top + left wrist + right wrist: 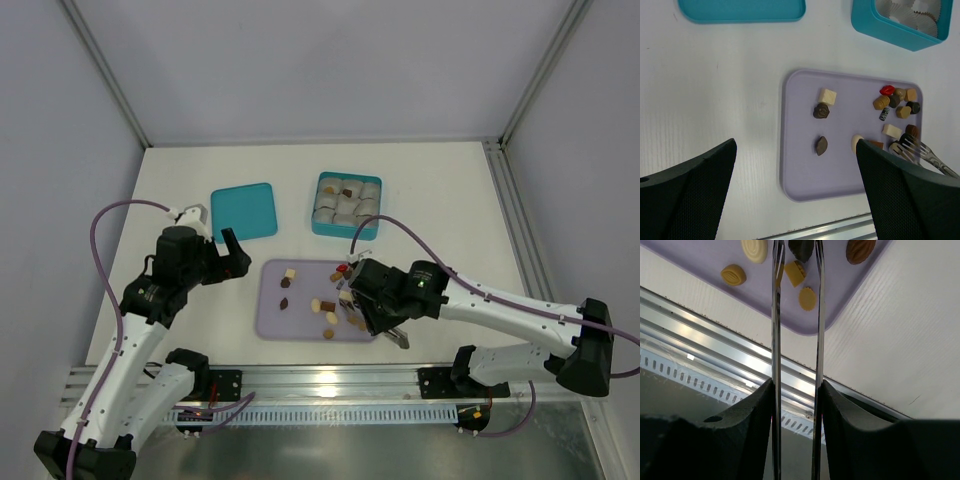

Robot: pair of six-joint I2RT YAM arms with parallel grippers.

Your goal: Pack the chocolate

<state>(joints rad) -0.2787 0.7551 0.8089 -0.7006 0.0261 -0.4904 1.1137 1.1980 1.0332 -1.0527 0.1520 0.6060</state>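
Mid-pick, judging by the layout. Clamped in the right gripper (795,390): metal tongs (776,330), tips down over the lower right of the lavender tray (800,170), straddling a dark piece (801,247) at the top edge of the right wrist view. Hard to say whether already pinched or merely bracketed. Off to the left of the tray, wide apart and empty: the left gripper (796,150). Loose on the tray, clustered toward its right side: the chocolate (881,102). Next, probably: squeeze the tongs, lift clear, carry up-frame to the teal box (890,30), release into a free paper cup (910,12) without nudging neighbours.
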